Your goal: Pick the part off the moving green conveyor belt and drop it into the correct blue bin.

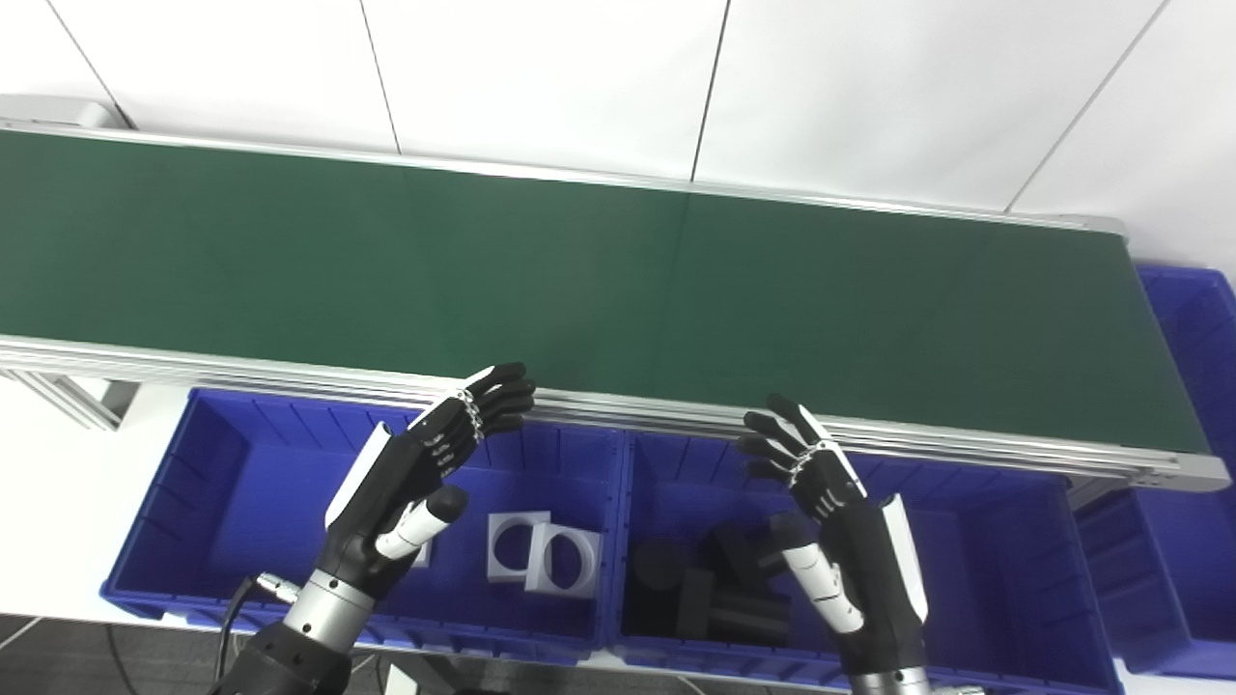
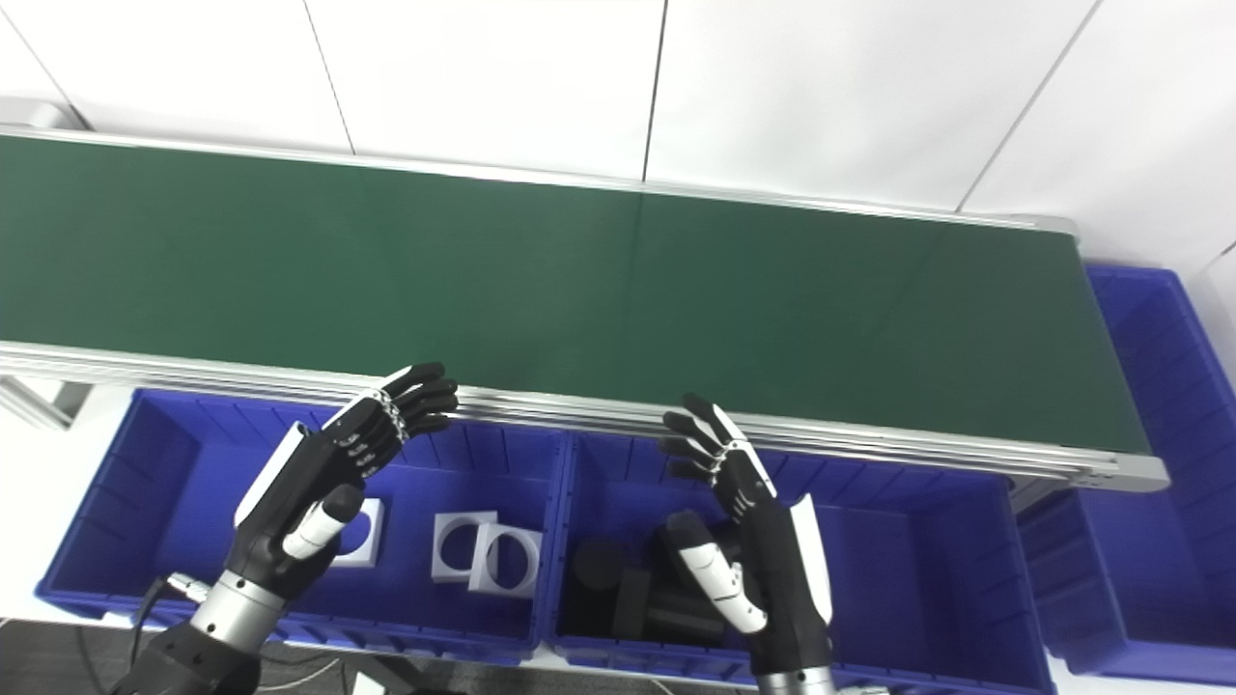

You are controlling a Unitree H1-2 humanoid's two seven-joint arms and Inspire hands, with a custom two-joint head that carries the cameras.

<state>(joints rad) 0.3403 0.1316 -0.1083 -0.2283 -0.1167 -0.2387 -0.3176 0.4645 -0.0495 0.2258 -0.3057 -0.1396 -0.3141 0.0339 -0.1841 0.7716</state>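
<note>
Fig.: both hands wait over the bins, w/ no part visible on the green conveyor belt (image 1: 579, 280), so its direction and long axis can't be given yet. Left hand (image 1: 415, 473) and right hand (image 1: 830, 492) are both empty, fingers spread, tips near the belt's front rail; neither is closer to any target. Left blue bin (image 1: 222, 454) holds white blocks w/ round cut-outs (image 1: 541, 555); middle blue bin (image 1: 995, 541) holds black parts (image 1: 695, 589). A third blue bin (image 1: 1193, 483) sits at the belt's right end, contents not seen.
</note>
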